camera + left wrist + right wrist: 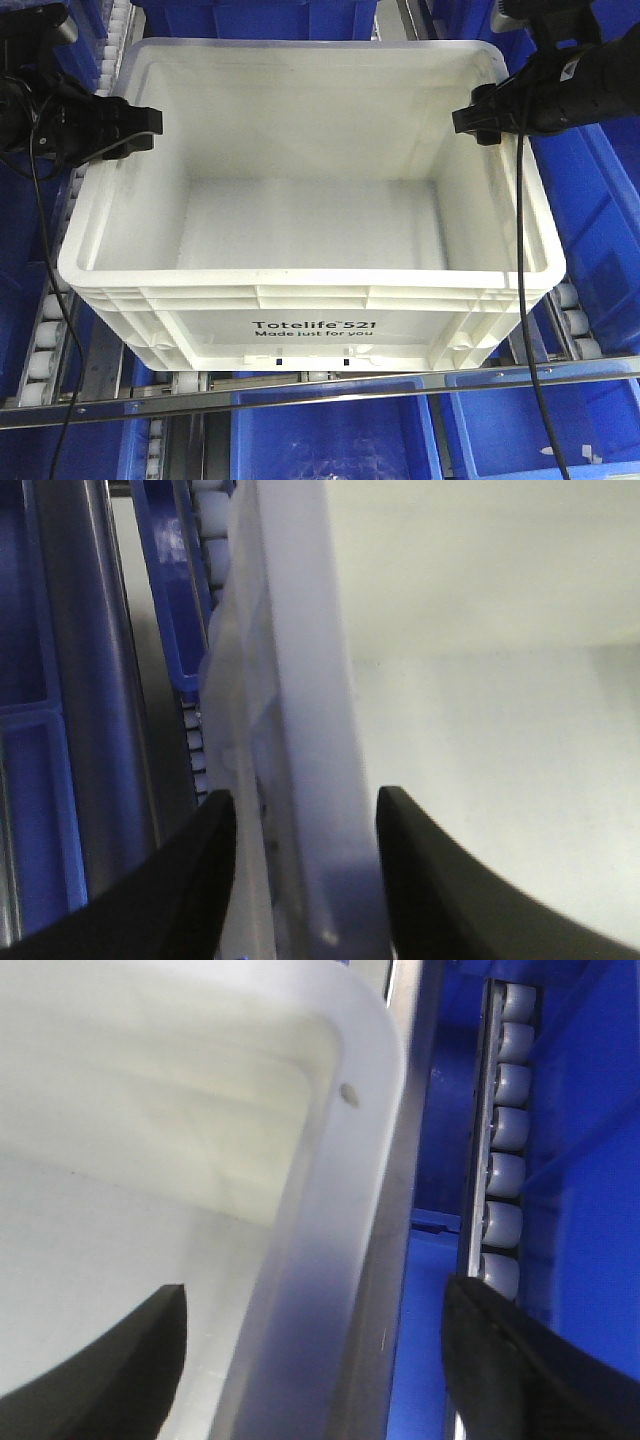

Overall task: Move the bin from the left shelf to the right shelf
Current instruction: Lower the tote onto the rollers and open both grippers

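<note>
From the front, the white bin (pixel 310 250) sits on the roller shelf (pixel 45 345) between blue bins (pixel 330 435), my left gripper (pixel 130 128) and right gripper (pixel 478 118) at its side rims. My left wrist view shows my fingers (pixel 200 880) straddling the wall, apart. My right wrist view shows my fingers (pixel 500 1360) wide apart around the rim

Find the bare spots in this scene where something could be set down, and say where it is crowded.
The open patches are the largely bare floors of the blue bins at the front and the white bin's bare floor, walled on all sides. Its side rims are taken: the left hand and right hand straddle them. Blue bins and roller tracks crowd the space around it.
</note>
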